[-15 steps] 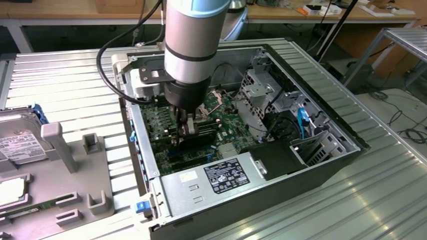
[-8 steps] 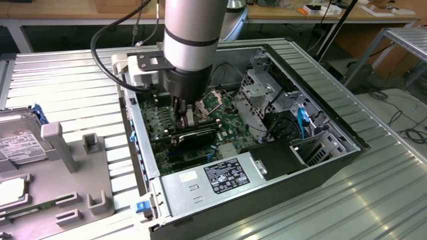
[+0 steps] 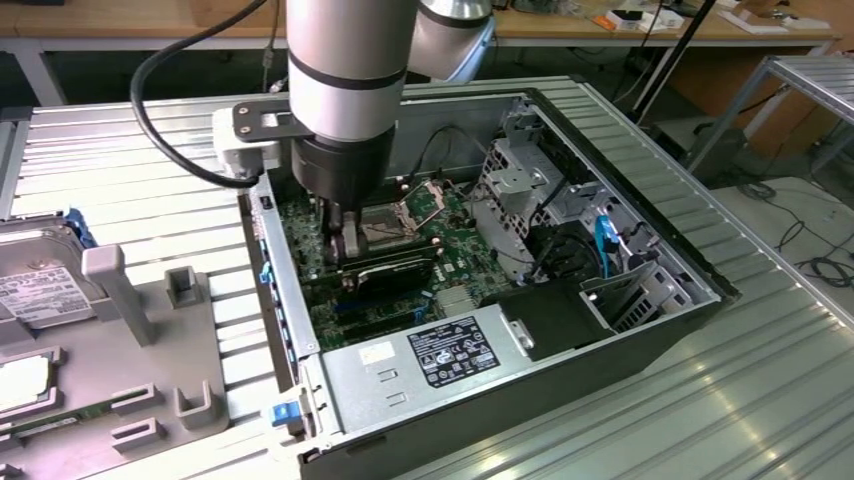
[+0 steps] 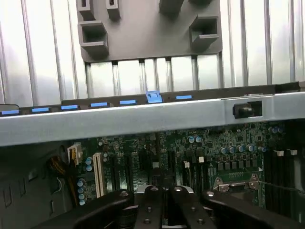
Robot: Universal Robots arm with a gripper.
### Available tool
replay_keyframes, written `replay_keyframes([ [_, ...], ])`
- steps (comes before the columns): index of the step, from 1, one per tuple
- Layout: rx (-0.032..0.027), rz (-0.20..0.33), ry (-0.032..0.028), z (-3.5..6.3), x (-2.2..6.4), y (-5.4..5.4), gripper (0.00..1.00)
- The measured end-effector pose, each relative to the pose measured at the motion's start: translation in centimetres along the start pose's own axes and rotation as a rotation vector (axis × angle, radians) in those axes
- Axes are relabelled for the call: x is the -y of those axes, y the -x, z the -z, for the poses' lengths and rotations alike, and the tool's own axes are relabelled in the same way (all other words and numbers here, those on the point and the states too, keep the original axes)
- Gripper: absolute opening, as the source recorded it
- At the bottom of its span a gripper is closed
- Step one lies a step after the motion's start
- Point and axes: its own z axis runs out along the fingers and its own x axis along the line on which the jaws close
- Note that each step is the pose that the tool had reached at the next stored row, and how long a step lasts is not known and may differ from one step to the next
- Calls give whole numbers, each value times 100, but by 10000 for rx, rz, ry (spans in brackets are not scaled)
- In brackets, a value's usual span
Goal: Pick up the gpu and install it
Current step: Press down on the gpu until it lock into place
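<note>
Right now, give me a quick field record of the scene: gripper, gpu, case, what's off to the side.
gripper: black gripper down inside the open computer case, shut, over the green motherboard
gpu: dark flat card just below the gripper on the expansion slots; contact with the gripper hard to tell
case: black and silver tower case lying on its side, panel off, on the ribbed metal table
power supply: silver box with black label at the case's near end
side: grey parts holder on the exterior view's left, with a silver hard drive in it
</note>
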Motion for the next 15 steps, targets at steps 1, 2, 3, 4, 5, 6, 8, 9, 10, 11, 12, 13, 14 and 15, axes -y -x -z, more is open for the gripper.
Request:
replay_keyframes([
  [1,0,0,-1,0,-31,-4,11],
  [2,0,-1,-1,3,-39,-7,11],
  [3,-1,-1,0,12,-50,-9,11],
  [4,1,0,-17,20,-69,-10,11],
  [5,-2,-8,-49,23,-75,-10,11],
  [6,-9,-25,-63,24,-78,-10,11],
  [8,-12,-48,-72,41,-93,-11,11],
  [9,-14,-49,-72,55,-101,-11,11],
  [10,-14,-50,-73,79,-114,-10,11],
  [11,-12,-51,-74,89,-128,-11,11],
  [12,-11,-50,-75,93,-143,-12,11],
  [13,-14,-51,-74,96,-161,-13,11],
  [14,-13,-50,-76,97,-179,-15,11],
  [15,-13,-50,-81,97,-204,-17,11],
])
